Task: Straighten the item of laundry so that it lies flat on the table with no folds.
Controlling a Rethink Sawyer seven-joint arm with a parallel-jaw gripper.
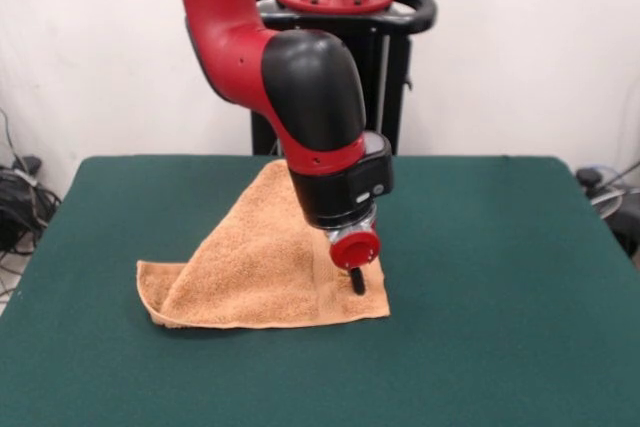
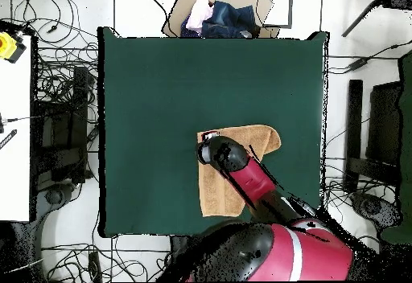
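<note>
The orange-tan towel [image 1: 250, 267] lies on the dark green table [image 1: 500, 247], a little left of its middle. It is folded over itself into a rough triangle, with a peak at the far side and a curled lip at its near left corner. My gripper [image 1: 357, 282] points straight down and touches the towel near its near right corner, by the woven band. In the overhead view the towel [image 2: 219, 198] shows partly under my arm, and the gripper [image 2: 207, 140] is over the towel's corner on the table [image 2: 161, 95].
The robot's pedestal [image 1: 340, 7] stands behind the table's far edge. In the overhead view a cardboard box of clothes [image 2: 217, 14] sits beyond the table's far edge, and cables and stands lie on the floor at both sides.
</note>
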